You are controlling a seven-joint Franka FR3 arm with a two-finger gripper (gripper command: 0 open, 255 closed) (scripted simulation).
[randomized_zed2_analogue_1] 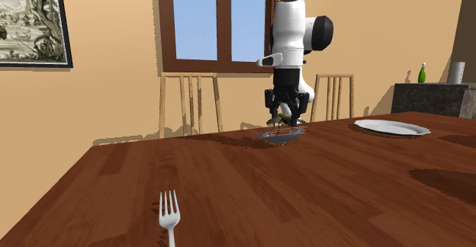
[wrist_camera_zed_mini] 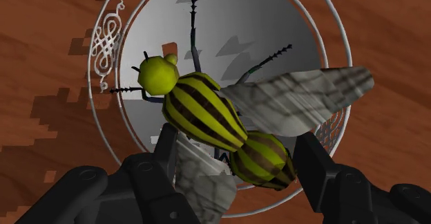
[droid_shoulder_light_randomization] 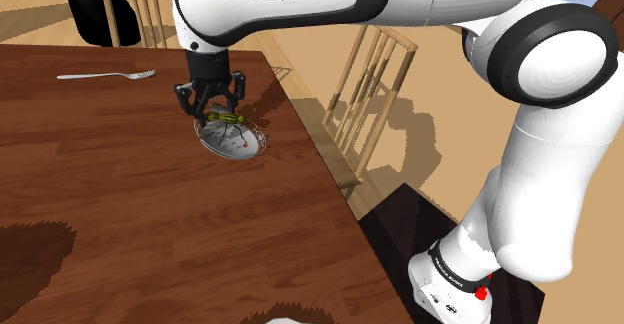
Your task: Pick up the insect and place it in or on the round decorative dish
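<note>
The insect (wrist_camera_zed_mini: 207, 115) is a yellow bee with dark stripes and grey wings. My gripper (wrist_camera_zed_mini: 238, 157) is open around it, the fingers (wrist_camera_zed_mini: 309, 162) standing wide apart beside its body. It rests on the round decorative dish (wrist_camera_zed_mini: 110, 129), a shallow silver dish with scrollwork on its rim. In the shoulder view the gripper (droid_shoulder_light_randomization: 224, 115) points straight down over the dish (droid_shoulder_light_randomization: 243, 146), near the table's edge at that view's right, with the insect (droid_shoulder_light_randomization: 228, 119) at the fingertips. In the second exterior view the gripper (randomized_zed2_analogue_1: 285, 120) hovers just over the dish (randomized_zed2_analogue_1: 282, 136).
The dark wooden table (droid_shoulder_light_randomization: 110, 202) carries a fork (droid_shoulder_light_randomization: 105, 75) at the shoulder view's far left and a white plate (randomized_zed2_analogue_1: 392, 127) at the second exterior view's right. Wooden chairs (droid_shoulder_light_randomization: 375, 82) stand close along the table's edge beside the dish.
</note>
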